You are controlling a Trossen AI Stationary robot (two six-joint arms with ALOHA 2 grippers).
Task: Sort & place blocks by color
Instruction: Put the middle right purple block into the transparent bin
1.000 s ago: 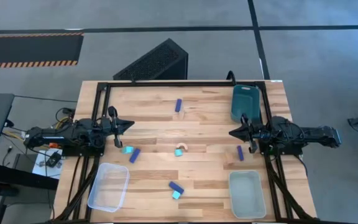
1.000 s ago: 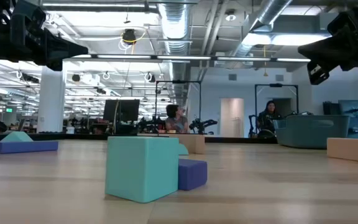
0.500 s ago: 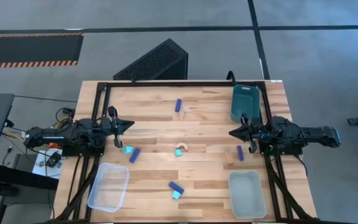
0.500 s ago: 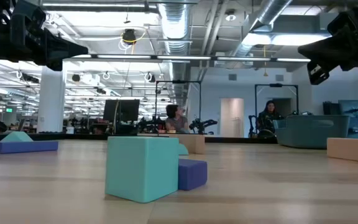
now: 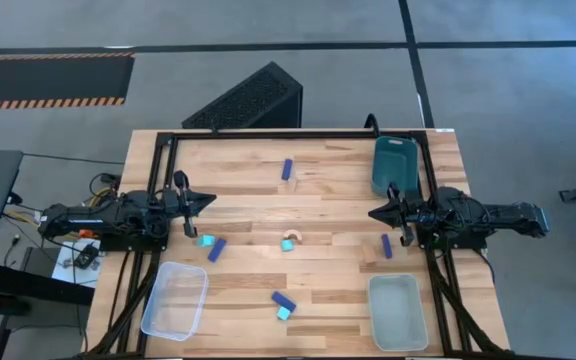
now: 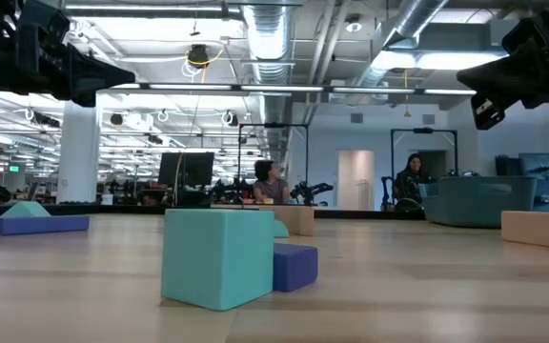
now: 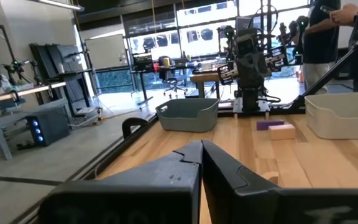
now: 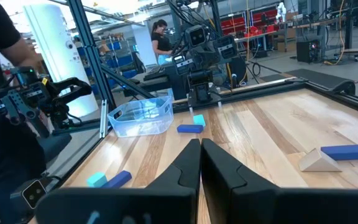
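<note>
Left pincer [image 5: 208, 199] hovering above the bench's [image 5: 318, 310] left side, fingers pressed together, holding nothing. Right pincer [image 5: 373, 212] poised over the right side, fingers all but together, also holding nothing. Both pointed inward toward each other, well apart.

Just beside the left pincer: a teal cube [image 5: 205, 241] and a blue-purple bar [image 5: 217, 250], touching or nearly so. Near the bench's middle, between the two pincers: a tan arch [image 5: 292, 239] with a small teal piece [image 5: 286, 246] against it. Just beside the right pincer: another blue-purple bar [image 5: 386, 246] lying toward the right edge. Toward the far edge, left of the teal bin: a third blue-purple bar [image 5: 287, 169] with a tan triangular block beside it. Toward the near edge, about centre: a fourth blue-purple bar [image 5: 284, 301] touching a teal cube [image 5: 283, 314].

Teal bin [image 5: 394, 165] at the far right corner. Clear bin [image 5: 175, 299] at the near left corner, a pale grey bin [image 5: 397, 312] at the near right corner. No blocks visible inside any bin.

In the low view, two people [image 6: 271, 181] seated far behind the bench.
</note>
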